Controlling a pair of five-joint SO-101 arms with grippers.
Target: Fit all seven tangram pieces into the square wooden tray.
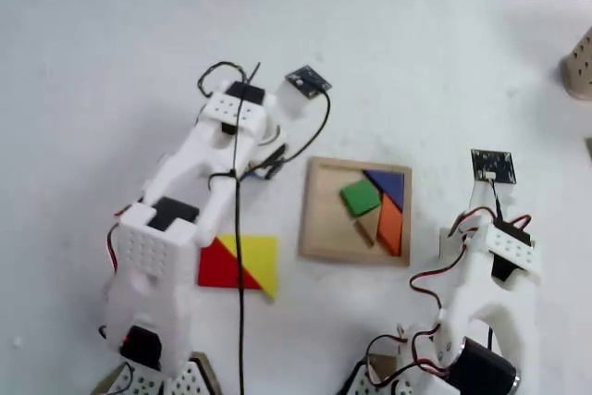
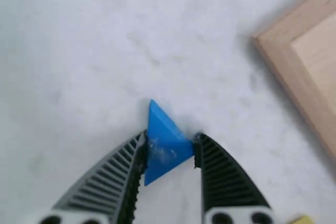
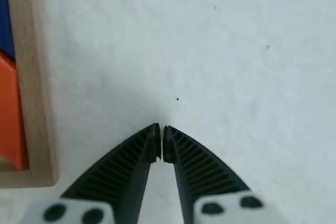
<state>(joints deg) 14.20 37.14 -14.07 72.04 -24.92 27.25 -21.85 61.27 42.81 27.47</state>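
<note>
Pinching a small blue triangle (image 2: pixel 157 129) between its ribbed fingers (image 2: pixel 113 177), the left gripper (image 2: pixel 169 141) sits low over the white tabletop (image 1: pixel 435 62), near one corner of the square wooden tray (image 2: pixel 294 56) but apart from it; whether the piece touches the surface cannot be told. The right gripper (image 3: pixel 161 140) is on the tray's other side, near its rim, with its fingers (image 3: pixel 197 169) pressed together on nothing. From the high view the tray (image 1: pixel 326 224) lies between the two arms and holds four pieces packed toward the side nearer the right arm: one green square (image 1: pixel 361 196), one blue triangle (image 1: pixel 389 184), one orange piece (image 1: pixel 390 221) and one tan piece (image 1: pixel 368 227) that is hard to tell from the wood. The rest of the tray floor is bare. Two large pieces lie on the tabletop on the left arm's side, well apart from the tray: one red triangle (image 1: pixel 220 267) and one yellow triangle (image 1: pixel 261 261), touching edge to edge. A black cable (image 1: pixel 240 321) from the left arm (image 1: pixel 190 168) hangs across them, and the arm's white body stands just beside the red one. That makes seven pieces counted. One perforated tan object (image 1: pixel 579 67) stands at the right edge of the high view.
</note>
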